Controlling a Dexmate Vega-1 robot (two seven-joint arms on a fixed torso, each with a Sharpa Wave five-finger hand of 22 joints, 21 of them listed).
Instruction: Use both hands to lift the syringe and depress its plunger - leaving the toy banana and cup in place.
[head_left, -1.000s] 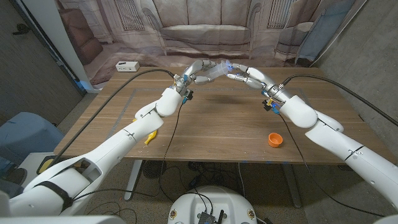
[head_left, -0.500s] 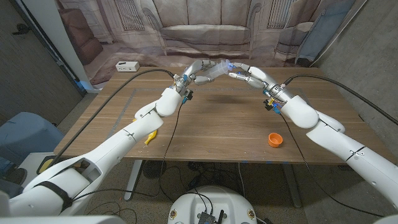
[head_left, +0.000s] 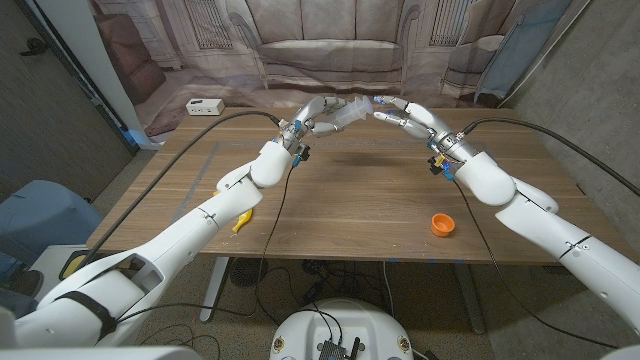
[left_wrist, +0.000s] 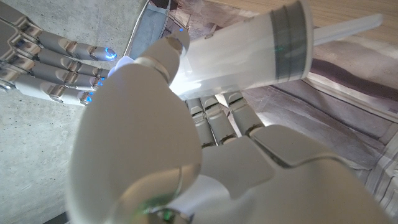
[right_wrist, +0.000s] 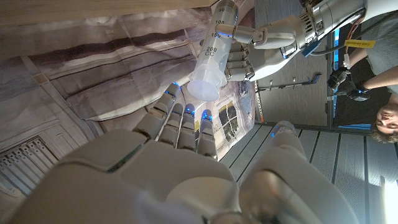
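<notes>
Syringe (head_left: 352, 112) is hanging above the table's (head_left: 370, 200) far side, gripped by the left hand (head_left: 318, 113). Right hand (head_left: 408, 117) is hovering just beside its end, fingers (right_wrist: 186, 121) spread apart, holding nothing. Toy banana (head_left: 241, 221) and orange cup (head_left: 443, 224) are lying on the tabletop.

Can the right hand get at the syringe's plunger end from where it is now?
Probably yes. The left hand holds the syringe up with its plunger end facing the right hand, whose fingers are spread just short of it; nothing lies between them.
</notes>
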